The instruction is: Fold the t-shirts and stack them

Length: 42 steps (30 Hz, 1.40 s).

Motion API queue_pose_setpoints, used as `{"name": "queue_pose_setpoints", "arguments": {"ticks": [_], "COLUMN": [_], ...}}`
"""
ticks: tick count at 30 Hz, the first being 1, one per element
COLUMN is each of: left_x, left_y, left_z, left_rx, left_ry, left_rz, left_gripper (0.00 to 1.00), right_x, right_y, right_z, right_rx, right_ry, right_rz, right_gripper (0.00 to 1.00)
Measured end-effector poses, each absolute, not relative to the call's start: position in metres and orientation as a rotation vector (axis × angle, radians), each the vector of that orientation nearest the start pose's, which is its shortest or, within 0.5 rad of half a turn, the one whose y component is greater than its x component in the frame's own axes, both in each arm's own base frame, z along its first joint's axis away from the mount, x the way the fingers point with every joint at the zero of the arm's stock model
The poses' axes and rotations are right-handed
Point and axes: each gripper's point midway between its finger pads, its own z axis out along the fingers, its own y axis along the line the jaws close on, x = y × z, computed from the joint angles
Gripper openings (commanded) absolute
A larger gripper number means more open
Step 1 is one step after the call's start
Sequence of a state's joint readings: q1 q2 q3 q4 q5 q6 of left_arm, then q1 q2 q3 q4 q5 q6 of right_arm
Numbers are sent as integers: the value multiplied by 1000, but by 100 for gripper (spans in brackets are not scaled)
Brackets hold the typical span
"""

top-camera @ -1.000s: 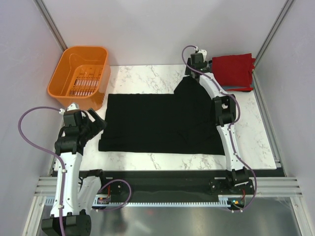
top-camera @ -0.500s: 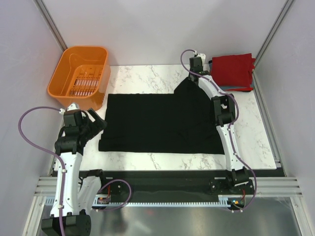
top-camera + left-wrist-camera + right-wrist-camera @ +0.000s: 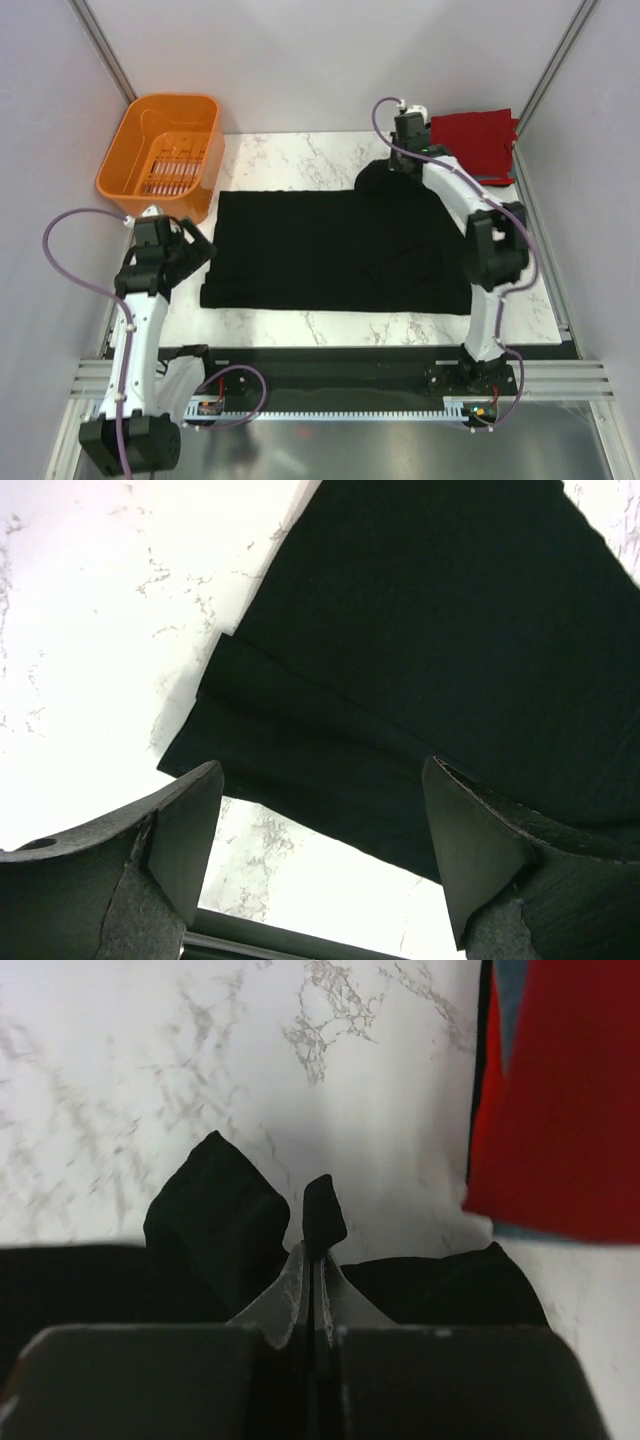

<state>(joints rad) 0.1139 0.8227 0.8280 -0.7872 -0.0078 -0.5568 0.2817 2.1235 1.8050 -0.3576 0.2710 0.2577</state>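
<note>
A large black t-shirt [image 3: 320, 250] lies spread on the marble table. My right gripper [image 3: 314, 1252] is shut on a pinch of its far right corner, and a tuft of black cloth [image 3: 322, 1215] sticks out past the fingertips. In the top view that gripper [image 3: 405, 158] sits at the shirt's far edge. A folded red t-shirt [image 3: 473, 143] lies at the back right, with grey-blue cloth [image 3: 510, 1000] under it. My left gripper [image 3: 315, 830] hangs open above the black shirt's near left corner [image 3: 230, 750], touching nothing; in the top view the left gripper [image 3: 195, 248] is beside the shirt's left edge.
An orange plastic basket [image 3: 165, 150] stands at the back left corner of the table. Grey walls close in on both sides. The table's near edge meets a black rail [image 3: 320, 355] in front of the arm bases.
My right gripper has shut on the black shirt's far right corner and the cloth there has bunched up. The right arm's elbow swung out to the right. The left arm edged slightly.
</note>
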Motion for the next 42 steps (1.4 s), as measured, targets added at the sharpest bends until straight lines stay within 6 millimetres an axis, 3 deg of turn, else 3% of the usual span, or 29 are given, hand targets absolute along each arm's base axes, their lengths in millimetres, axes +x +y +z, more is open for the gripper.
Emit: {"name": "queue_pose_setpoints", "arguments": {"ticks": [3, 6, 10, 14, 18, 22, 29, 34, 37, 42], "left_x": [249, 268, 294, 330, 374, 415, 477, 522, 539, 538], "left_y": [1, -12, -39, -59, -70, -77, -76, -76, -74, -66], "left_z": [169, 182, 198, 203, 189, 159, 94, 70, 59, 34], "left_rx": [-762, -699, -603, -548, -535, -540, -570, -581, -587, -596], "left_ry": [2263, 2280, 2303, 2350, 2399, 2459, 2541, 2527, 2513, 2548], "left_rz": [-209, -225, -264, -262, -210, -140, 9, 71, 106, 189], "left_gripper": [87, 86, 87, 87, 82, 77, 75, 74, 73, 72], "right_x": [512, 466, 423, 396, 380, 370, 360, 356, 352, 351], "right_y": [117, 96, 68, 44, 36, 39, 52, 61, 65, 69], "right_z": [183, 211, 208, 180, 156, 145, 138, 137, 134, 132], "right_rx": [131, 183, 249, 295, 300, 292, 278, 255, 244, 231], "right_ry": [2159, 2117, 2141, 2231, 2308, 2352, 2385, 2397, 2410, 2419], "right_rz": [23, 12, -53, -126, -163, -143, -40, 25, 51, 83], "right_gripper": [0, 0, 0, 0, 0, 0, 0, 0, 0, 0]}}
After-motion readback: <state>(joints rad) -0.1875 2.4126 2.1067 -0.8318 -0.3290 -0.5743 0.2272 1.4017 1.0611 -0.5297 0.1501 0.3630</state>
